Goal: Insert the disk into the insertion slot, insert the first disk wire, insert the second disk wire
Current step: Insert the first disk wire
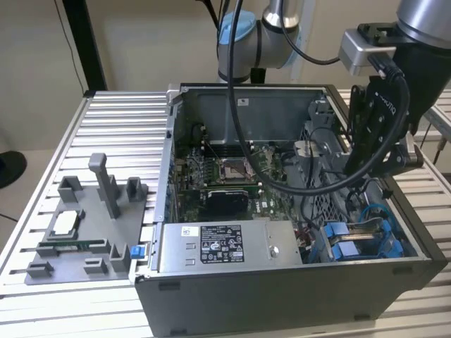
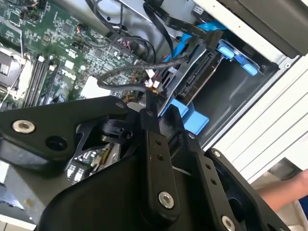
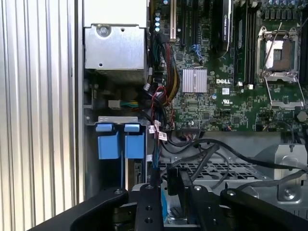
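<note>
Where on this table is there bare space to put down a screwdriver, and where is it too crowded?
Bare ribbed table lies between the grey fixture tray and the far edge, beside the computer case; another strip runs along the near edge. Inside the case, cables crowd the drive cage corner.

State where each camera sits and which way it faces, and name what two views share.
Exterior view: off the arm, raised in front of the open computer case, looking down into it; the arm reaches over from the far side.
First wrist view: on the arm, looking down at the motherboard and the disk; the gripper shows.
Second wrist view: on the arm, looking obliquely past the gripper at the wires and the disk.
Shared: both wrist views show the gripper, disk and motherboard.
</note>
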Tool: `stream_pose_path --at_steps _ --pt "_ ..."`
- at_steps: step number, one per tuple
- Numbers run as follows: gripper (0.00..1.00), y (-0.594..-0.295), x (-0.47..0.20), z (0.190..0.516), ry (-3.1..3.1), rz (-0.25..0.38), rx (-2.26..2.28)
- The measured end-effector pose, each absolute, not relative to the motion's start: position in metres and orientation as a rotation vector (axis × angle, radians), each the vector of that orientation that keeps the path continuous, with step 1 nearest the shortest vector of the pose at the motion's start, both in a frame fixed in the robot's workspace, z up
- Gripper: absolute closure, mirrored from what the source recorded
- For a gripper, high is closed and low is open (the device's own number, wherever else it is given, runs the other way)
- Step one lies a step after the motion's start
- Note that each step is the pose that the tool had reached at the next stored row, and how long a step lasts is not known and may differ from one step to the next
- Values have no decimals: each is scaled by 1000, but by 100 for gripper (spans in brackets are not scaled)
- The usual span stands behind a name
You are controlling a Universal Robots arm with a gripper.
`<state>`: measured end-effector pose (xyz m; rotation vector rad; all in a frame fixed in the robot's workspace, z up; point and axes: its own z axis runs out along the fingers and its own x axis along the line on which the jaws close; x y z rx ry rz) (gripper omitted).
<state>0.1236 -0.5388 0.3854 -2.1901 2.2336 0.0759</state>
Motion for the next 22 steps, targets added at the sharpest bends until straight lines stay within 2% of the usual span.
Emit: stream_pose_path --at_steps 22 --pt "0 -538 124 386 2177 76 -2197"
